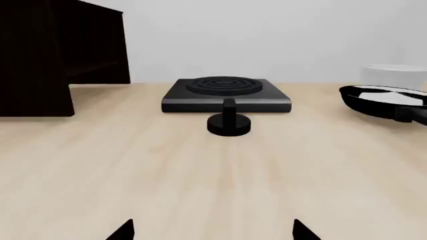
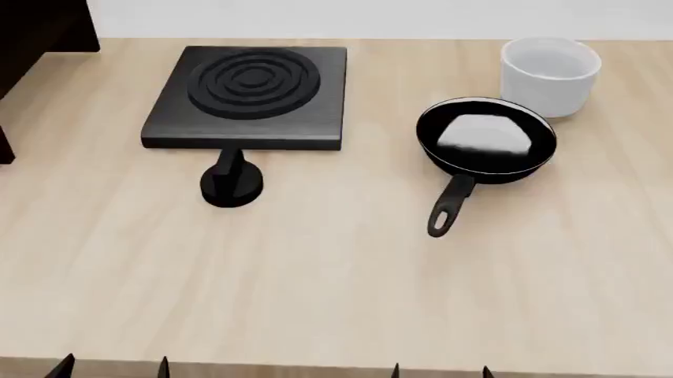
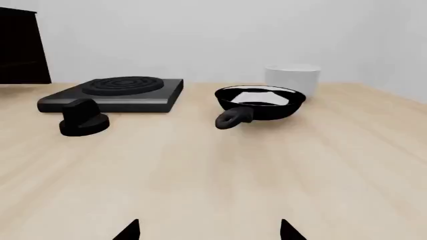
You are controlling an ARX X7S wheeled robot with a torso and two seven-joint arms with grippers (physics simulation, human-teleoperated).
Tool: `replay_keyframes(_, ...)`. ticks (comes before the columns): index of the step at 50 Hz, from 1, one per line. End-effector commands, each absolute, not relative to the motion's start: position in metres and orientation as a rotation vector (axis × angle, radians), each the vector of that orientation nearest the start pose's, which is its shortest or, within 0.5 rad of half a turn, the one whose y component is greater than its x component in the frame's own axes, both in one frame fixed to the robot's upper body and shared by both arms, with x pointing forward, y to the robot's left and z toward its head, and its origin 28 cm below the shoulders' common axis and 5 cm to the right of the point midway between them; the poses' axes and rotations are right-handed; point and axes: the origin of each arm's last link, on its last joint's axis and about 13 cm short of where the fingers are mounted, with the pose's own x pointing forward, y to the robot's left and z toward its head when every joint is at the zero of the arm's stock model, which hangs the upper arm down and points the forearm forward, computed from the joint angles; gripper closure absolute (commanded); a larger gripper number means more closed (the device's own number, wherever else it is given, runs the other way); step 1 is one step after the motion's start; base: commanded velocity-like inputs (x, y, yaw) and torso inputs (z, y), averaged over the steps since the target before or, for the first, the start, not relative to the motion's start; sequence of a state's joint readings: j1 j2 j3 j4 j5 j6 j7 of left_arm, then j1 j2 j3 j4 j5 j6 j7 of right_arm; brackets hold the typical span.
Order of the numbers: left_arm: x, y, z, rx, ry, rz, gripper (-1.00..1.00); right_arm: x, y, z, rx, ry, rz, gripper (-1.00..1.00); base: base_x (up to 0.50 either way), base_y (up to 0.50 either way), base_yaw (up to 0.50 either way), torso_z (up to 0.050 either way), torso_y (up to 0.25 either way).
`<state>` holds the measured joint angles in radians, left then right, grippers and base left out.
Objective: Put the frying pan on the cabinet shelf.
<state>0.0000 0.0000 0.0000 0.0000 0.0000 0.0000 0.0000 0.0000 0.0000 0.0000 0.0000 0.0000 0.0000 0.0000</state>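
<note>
I have both grippers low at the near edge of the table (image 2: 336,299), only their fingertips showing. The left gripper (image 2: 110,367) has its two tips spread apart, nothing between them; the right gripper (image 2: 440,370) is the same — wide open and empty.

The pan (image 2: 486,140) sits flat on the table ahead of the right gripper and slightly to its outer side, well apart from it. Its handle (image 2: 450,206) points back toward that gripper, loop tip nearest, angled a little inward. In the right wrist view the pan (image 3: 260,102) lies straight ahead, its loop end facing the camera. From the left gripper it is far off to the right; the left wrist view catches only part of the pan (image 1: 383,101) at the frame edge.

A white cup (image 2: 550,76) stands just beyond the pan, close beside its far rim.

Ahead of the left gripper lies the burner (image 2: 250,96), with a black knob (image 2: 230,183) on the table just in front of it, nearer to me. The cabinet (image 1: 53,55) stands beyond the left gripper on its outer side — dark, and I cannot make out its shelf clearly.
</note>
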Motion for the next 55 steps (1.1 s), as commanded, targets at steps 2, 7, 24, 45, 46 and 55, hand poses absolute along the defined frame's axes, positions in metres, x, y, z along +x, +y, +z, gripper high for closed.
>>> replay_keyframes(2, 0.2109, 0.2059, 0.0132, -0.014, 0.003, 0.006, -1.00, 0.2106, -0.0960, 0.0120, 0.002, 0.007, 0.001, -1.00, 0.00, 0.00, 0.00, 0.000, 0.000)
replay_keyframes(7, 0.2120, 0.2074, 0.0125, -0.019, 0.001, 0.006, -1.00, 0.2109, -0.0947, 0.0134, 0.002, 0.008, 0.008, -1.00, 0.00, 0.00, 0.00, 0.000, 0.000)
replay_keyframes(24, 0.2112, 0.2067, 0.0142, 0.018, -0.025, -0.039, -1.00, 0.2121, -0.0953, 0.0160, 0.000, 0.007, 0.002, -1.00, 0.00, 0.00, 0.00, 0.025, 0.000)
replay_keyframes(45, 0.2095, 0.2064, 0.0156, 0.022, -0.018, -0.041, -1.00, 0.2119, -0.0949, 0.0142, -0.009, 0.012, 0.006, -1.00, 0.00, 0.00, 0.00, 0.050, 0.000)
replay_keyframes(46, 0.2098, 0.2063, 0.0152, 0.021, -0.017, -0.042, -1.00, 0.2119, -0.0948, 0.0140, -0.009, 0.013, 0.007, -1.00, 0.00, 0.00, 0.00, 0.050, 0.000)
replay_keyframes(55, 0.2098, 0.2060, 0.0159, 0.029, -0.016, -0.046, -1.00, 0.2109, -0.0943, 0.0155, -0.008, 0.013, 0.010, -1.00, 0.00, 0.00, 0.00, 0.050, 0.000)
